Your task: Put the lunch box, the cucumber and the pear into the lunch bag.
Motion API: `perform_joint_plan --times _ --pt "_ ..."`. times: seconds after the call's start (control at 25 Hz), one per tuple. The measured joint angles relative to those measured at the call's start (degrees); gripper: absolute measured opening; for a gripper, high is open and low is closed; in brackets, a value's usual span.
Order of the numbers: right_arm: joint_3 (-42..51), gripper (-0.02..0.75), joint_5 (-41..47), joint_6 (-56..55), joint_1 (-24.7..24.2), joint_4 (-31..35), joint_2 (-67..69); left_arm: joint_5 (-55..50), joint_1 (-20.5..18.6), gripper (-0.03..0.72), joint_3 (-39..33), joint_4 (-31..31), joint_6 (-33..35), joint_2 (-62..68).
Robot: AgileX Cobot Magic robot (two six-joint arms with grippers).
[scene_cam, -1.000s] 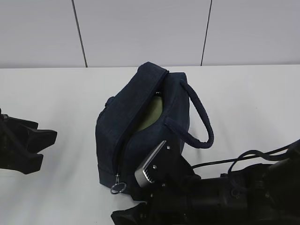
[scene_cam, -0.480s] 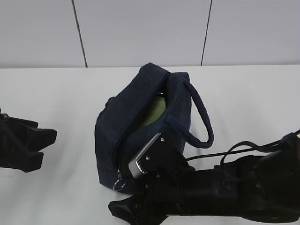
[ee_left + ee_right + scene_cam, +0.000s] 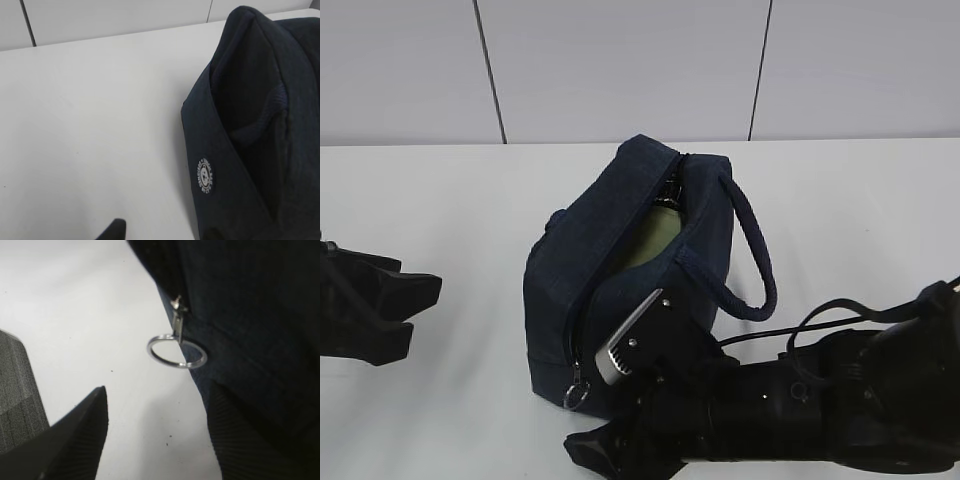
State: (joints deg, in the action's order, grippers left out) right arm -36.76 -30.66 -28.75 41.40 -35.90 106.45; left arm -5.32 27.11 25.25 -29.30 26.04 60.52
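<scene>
Left of the lunch bag (image 3: 620, 270) the white table (image 3: 470, 210) lies bare up to the left gripper (image 3: 405, 315). The bag's near end is crowded — the right gripper (image 3: 620, 405) sits against it, fingers spread by the ring pull (image 3: 176, 352). Above the bag's gaping mouth the way is clear, with one handle (image 3: 750, 250) looping beside it.

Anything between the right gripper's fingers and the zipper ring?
Nothing: in the right wrist view, only bare table separates the open right gripper from the ring pull on the lunch bag.

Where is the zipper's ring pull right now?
The ring pull hangs at the lunch bag's lower near corner, just ahead of the open right pincer, untouched.
</scene>
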Motion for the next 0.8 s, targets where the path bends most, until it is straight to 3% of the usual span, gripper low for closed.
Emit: perform_joint_plan --times 0.8 --pt "-3.6 0.497 -1.2 -1.5 0.0 0.4 1.2 0.2 0.0 0.288 0.0 -0.3 0.0 0.0"
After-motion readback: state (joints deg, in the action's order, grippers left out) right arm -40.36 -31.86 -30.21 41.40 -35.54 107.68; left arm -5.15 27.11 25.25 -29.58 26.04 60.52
